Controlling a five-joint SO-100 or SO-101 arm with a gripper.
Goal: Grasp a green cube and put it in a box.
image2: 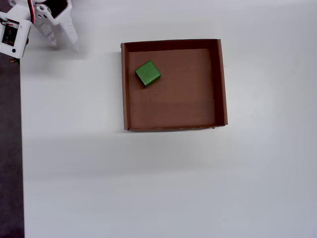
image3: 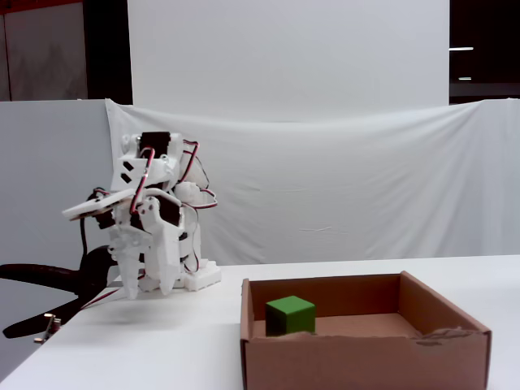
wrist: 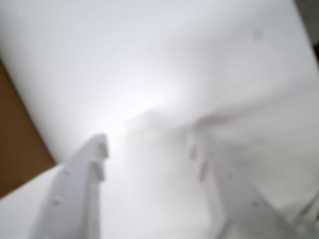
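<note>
The green cube [image2: 147, 73] lies on the floor of the box [image2: 222, 84], in the corner that the overhead view shows at upper left. In the fixed view the green cube [image3: 290, 315] sits behind the box's front wall [image3: 366, 361], at its left side. My white gripper [image2: 63, 43] hovers over the table's top-left corner, well left of the box and apart from it. In the fixed view the gripper [image3: 146, 286] points down above the table. The blurred wrist view shows the gripper [wrist: 147, 144] open, only white surface between its fingers.
White table [image2: 158, 178] surrounds the box on all sides. A dark strip [image2: 10, 148] runs past the table's left edge in the overhead view. A white cloth backdrop [image3: 341, 195] stands behind. A brown patch [wrist: 15, 144] at the wrist view's left edge is part of the box.
</note>
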